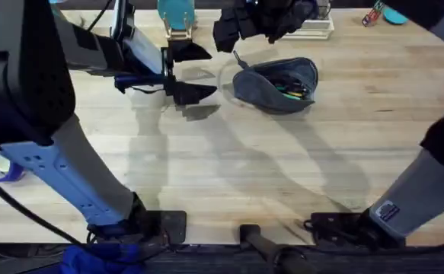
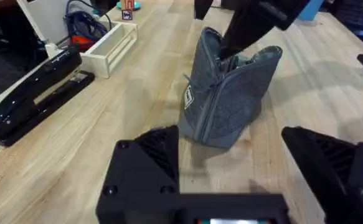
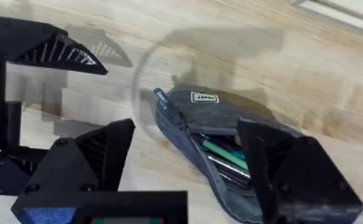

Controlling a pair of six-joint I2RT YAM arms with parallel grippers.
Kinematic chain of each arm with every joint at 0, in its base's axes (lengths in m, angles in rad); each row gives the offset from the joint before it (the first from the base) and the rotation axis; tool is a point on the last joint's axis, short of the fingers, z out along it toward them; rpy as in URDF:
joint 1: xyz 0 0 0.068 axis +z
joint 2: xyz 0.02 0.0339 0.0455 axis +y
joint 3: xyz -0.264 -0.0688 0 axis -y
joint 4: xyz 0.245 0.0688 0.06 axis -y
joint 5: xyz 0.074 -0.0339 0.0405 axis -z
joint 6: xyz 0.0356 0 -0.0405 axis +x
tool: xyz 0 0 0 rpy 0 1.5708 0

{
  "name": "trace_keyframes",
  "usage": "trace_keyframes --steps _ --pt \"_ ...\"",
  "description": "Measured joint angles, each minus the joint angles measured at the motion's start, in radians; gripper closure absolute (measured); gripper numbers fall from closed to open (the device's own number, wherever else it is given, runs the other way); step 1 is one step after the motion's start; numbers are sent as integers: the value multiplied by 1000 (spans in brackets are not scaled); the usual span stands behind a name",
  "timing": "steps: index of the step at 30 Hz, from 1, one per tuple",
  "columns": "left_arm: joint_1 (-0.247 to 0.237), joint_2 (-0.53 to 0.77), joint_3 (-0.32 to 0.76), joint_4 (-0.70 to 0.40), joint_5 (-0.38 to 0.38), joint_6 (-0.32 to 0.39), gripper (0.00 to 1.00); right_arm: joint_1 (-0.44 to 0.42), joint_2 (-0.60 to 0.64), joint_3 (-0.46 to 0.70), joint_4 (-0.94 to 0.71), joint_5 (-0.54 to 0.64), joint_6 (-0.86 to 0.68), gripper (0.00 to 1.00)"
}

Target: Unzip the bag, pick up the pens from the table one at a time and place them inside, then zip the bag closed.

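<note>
- Worktop (image 1: 229, 175): light wooden butcher-block surface with visible plank grain; carries every item below.
- Left gripper (image 1: 189, 71): black, jaws spread wide, holding nothing; sits at the far-left-centre of the worktop, just to the left of the bag, not touching it.
- Right gripper (image 3: 187, 165): black, jaws spread wide, nothing held; positioned above the worktop just beyond the bag's far-left side.
- Bag (image 1: 276, 82): grey felt-like pouch with rounded ends, far centre of the worktop; zipper open, mouth gaping; small label patch near one end.
- Stapler (image 2: 35, 93): black, lying on the worktop beside a white tray (image 2: 113, 46).
- Pens (image 1: 294, 87): dark and green barrels lying inside the open bag; exact count cannot be told.
</note>
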Motion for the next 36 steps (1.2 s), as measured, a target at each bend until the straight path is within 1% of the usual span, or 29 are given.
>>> trace_keyframes --steps 12,21,36 --pt "0 0 0 0 0 0 7 12 54 -20 5 -2 0 3" --pt "0 0 0 0 0 0 7 30 54 -85 52 -3 -1 4" --pt "0 0 0 0 0 0 8 35 54 -154 134 -3 -1 6"
